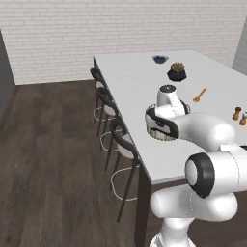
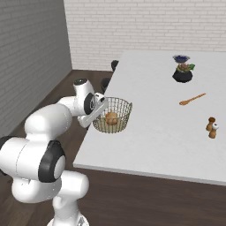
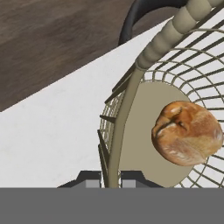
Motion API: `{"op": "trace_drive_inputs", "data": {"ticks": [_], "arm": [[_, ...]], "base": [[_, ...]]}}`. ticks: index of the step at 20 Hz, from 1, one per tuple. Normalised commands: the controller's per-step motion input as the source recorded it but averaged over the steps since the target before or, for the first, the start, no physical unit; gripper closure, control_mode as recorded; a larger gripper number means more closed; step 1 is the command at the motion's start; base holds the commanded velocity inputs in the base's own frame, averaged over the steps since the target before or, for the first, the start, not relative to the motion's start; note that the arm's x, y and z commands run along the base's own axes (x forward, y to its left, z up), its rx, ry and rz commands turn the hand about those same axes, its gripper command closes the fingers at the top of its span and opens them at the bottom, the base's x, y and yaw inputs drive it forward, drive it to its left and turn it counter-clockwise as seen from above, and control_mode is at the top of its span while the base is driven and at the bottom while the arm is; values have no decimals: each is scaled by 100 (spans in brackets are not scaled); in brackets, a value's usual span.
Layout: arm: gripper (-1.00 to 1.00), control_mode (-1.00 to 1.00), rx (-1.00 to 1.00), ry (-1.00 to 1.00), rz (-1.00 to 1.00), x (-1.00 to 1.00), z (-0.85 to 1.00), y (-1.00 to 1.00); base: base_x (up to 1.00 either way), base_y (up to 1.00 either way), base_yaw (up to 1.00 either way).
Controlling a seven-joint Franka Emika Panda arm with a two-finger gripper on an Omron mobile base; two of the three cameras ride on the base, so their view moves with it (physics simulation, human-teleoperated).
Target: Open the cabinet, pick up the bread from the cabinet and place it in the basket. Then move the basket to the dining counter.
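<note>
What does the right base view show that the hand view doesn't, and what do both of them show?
Right base view alone: the whole basket standing near the edge of the dining counter, plus a wooden spoon, a potted plant and two small shakers farther along it.

Hand view, closer up: the end effector shut on the basket's wall, one fingertip on each side.

Both: the bread lying on the basket's pale bottom, and the white countertop.
</note>
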Motion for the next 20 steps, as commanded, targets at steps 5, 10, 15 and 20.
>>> {"op": "trace_drive_inputs", "data": {"ticks": [5,10,15,20], "arm": [[100,-100,-11,0,0,60,-46,-11],[100,-100,-4,0,-1,22,-32,-1],[100,-100,0,0,0,-1,-27,-5],[100,-100,0,0,-1,-1,-36,-1]], "base": [[0,0,0],[0,0,0],[0,0,0],[0,0,0]]}}
